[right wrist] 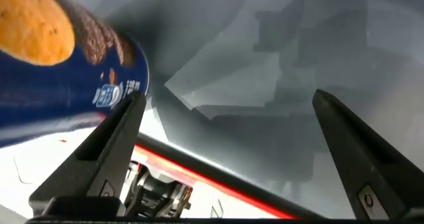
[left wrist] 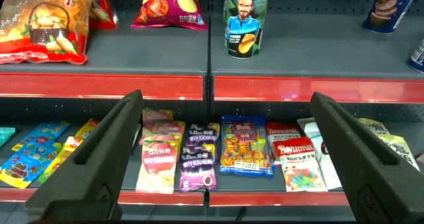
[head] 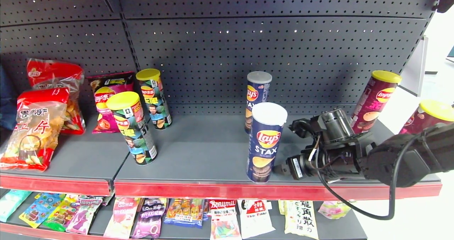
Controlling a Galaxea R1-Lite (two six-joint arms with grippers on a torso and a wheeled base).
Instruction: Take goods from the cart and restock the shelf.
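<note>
A blue chip can (head: 264,144) with a white lid stands upright near the red front edge of the upper shelf (head: 198,151). My right gripper (head: 280,169) sits low on the shelf just right of that can's base. In the right wrist view the right gripper (right wrist: 228,98) is open, and the blue can (right wrist: 59,65) lies beside one finger (right wrist: 106,151), mostly outside the gap. My left gripper (left wrist: 226,98) is open with nothing between its fingers, facing the lower shelf's snack packets (left wrist: 199,161).
A second blue can (head: 259,91) stands behind the first. Two green cans (head: 133,126) with yellow lids stand to the left, maroon cans (head: 376,100) to the right, red snack bags (head: 35,126) at far left. Bare shelf lies between the green and blue cans.
</note>
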